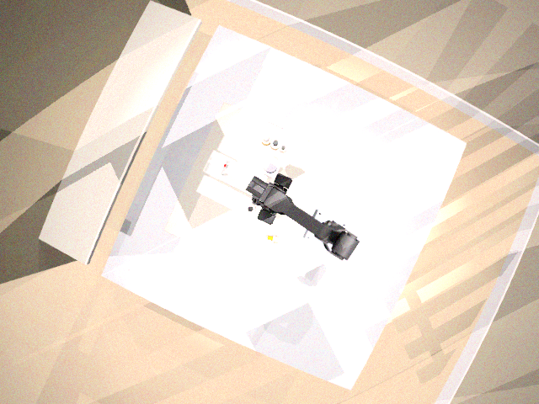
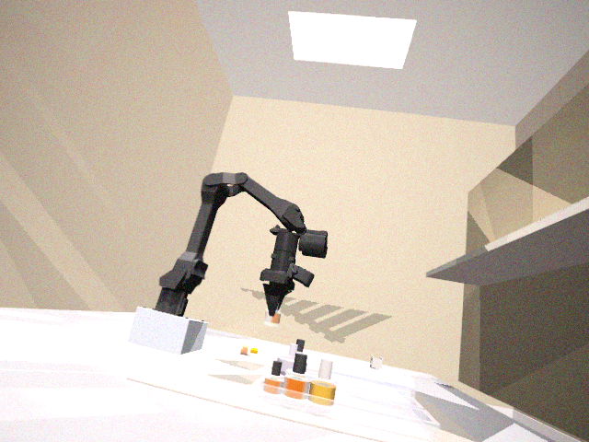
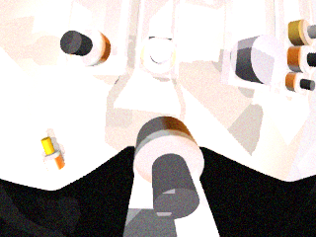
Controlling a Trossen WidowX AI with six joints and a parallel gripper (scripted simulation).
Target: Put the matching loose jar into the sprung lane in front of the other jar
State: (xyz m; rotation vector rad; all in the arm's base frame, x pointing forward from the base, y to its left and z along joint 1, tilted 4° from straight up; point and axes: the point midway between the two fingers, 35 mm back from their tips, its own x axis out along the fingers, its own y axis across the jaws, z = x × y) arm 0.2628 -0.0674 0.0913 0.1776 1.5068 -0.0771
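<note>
My gripper (image 2: 272,314) (image 3: 166,153) is shut on a jar (image 3: 165,157) with a pale body, an orange-brown label and a grey-looking cap. The jar is upright and held above the table. In the wrist view a jar with a round white cap (image 3: 159,53) stands in the middle lane (image 3: 160,17), beyond the held jar and roughly in line with it. A thin dark edge shows just behind it. The low front stop is too washed out to make out. In the top view the arm hides the held jar and the fingertips.
A black-capped jar (image 3: 74,43) (image 1: 250,209) stands left of the middle lane, a wide lilac-lidded jar (image 3: 267,58) (image 1: 270,167) right of it. Several capped jars (image 2: 295,386) (image 1: 274,144) stand farther right. A small yellow-capped jar (image 3: 46,145) (image 1: 270,237) lies on its side at left.
</note>
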